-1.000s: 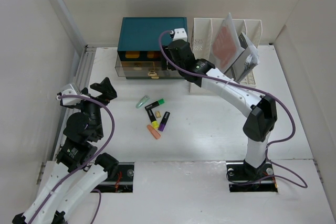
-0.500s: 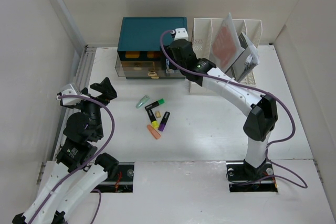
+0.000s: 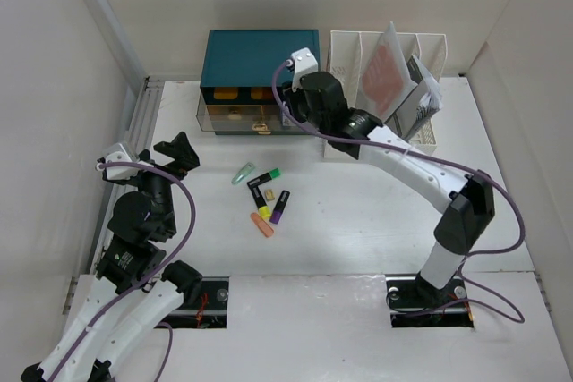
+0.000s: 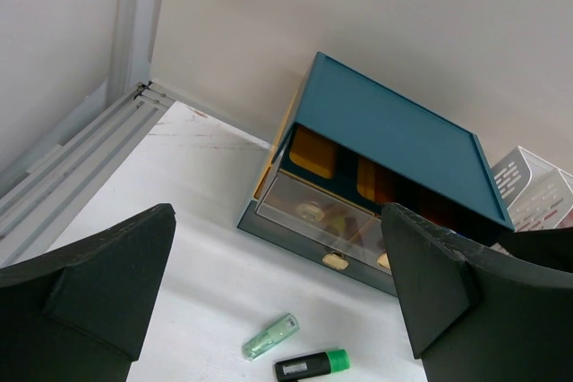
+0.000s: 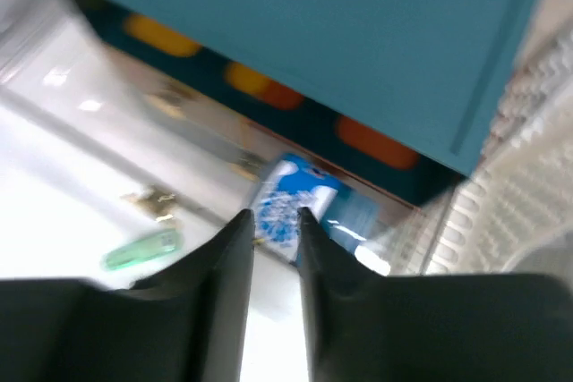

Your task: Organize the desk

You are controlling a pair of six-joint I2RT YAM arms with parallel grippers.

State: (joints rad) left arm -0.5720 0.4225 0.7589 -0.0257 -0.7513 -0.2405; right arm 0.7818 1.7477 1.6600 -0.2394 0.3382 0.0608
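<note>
Teal drawer unit [image 3: 255, 58] at the back of the white table [image 3: 358, 216], file rack [image 3: 423, 46] beside it, and highlighters [image 3: 265, 177] loose mid-table with nothing over them. We note the right gripper [image 5: 275, 215] at the drawers, shifted slightly rightward, with a blurred blue item [image 5: 288, 192] at its narrowed tips; we cannot tell whether it has a grasp. Left gripper [image 3: 176, 151] spread wide, unmoved; white walls [image 3: 54, 60].

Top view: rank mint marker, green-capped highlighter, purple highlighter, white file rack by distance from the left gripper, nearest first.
From the left gripper:
1. mint marker, just to its right.
2. green-capped highlighter, beside the marker.
3. purple highlighter, farther right, nearer the bases.
4. white file rack, back right.
</note>
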